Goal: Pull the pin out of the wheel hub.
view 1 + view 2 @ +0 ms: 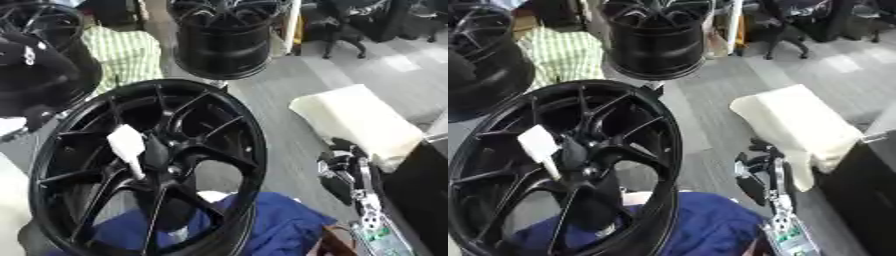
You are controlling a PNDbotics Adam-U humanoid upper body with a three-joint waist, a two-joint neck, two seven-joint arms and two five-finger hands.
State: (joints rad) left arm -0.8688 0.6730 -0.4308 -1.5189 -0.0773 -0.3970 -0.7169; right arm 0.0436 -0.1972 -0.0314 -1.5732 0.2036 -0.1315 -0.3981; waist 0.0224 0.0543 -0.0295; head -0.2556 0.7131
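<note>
Pin (128,148) sits in the wheel hub (166,159), white tab upward; your pull is not yet done. Right robot hand (759,172) hangs beside the rim, well apart; fingers unclear. Left robot hand partly in sight at the left edge.

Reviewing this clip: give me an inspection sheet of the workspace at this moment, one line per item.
Surface: no table seen; grey floor below.
Job's things: black wheel hub stands tilted in the foreground; white pin sticks out near its centre, not yet pulled.
Clutter: blue cloth under the hub; cream cushion to the right.
Hands: right hand hangs apart from the hub, fingers relaxed; left hand partly in view at the left edge.
Cables: nothing seen.
Surroundings: second black wheel behind, another dark wheel at upper left, green-striped fabric, office chair.
</note>
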